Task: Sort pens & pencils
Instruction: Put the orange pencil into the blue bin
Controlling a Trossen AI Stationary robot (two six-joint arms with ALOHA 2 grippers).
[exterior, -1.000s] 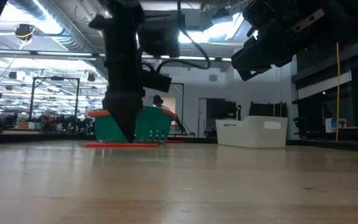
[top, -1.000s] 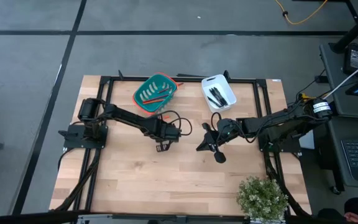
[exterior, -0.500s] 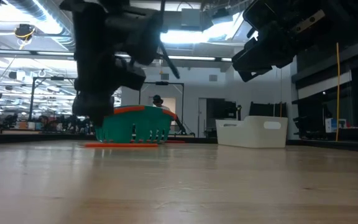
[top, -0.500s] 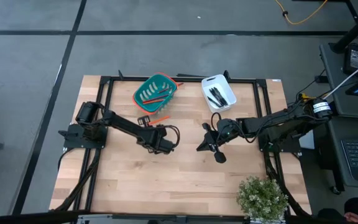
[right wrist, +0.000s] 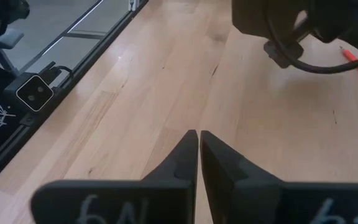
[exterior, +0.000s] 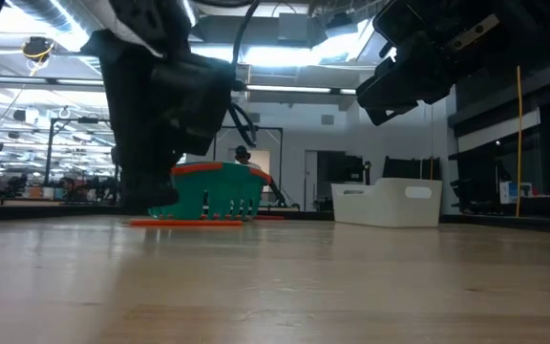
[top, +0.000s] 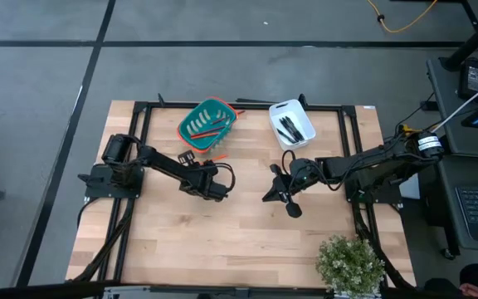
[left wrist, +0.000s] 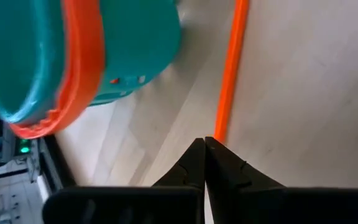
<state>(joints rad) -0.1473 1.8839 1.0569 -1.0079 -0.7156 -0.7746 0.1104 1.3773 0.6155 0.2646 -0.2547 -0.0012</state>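
Orange on pale wood is what I'm looking at. One loose pencil (left wrist: 229, 68) lies flat on the desk (top: 247, 241), just at 6 o'clock of the teal basket (top: 222, 106). My left fingers (left wrist: 204, 142) are pressed tight together with nothing between them, and the pencil's near end sits right at their tips. I can't tell whether it touches them.

I'd call this the pick-up step for that stray pencil, and the grip hasn't taken. The next move calls for me to part the fingers, slide them forward to straddle the shaft a little way up from the end, pinch across it, and lift it over the basket's rim.

The pencil's long axis runs straight on from my fingertips and away past the basket's side. From above it looks to run roughly 9 to 3 o'clock, though it is tiny there. I can't make out which end is the point.

The basket sits toward 11 o'clock on the desk and already holds a red pencil (top: 210, 129). The white bin (top: 275, 110), toward 1 o'clock, holds the black pens (top: 289, 127).

My right fingers (right wrist: 199, 134) are closed on nothing and hover mid-desk at about 3 o'clock, waiting.
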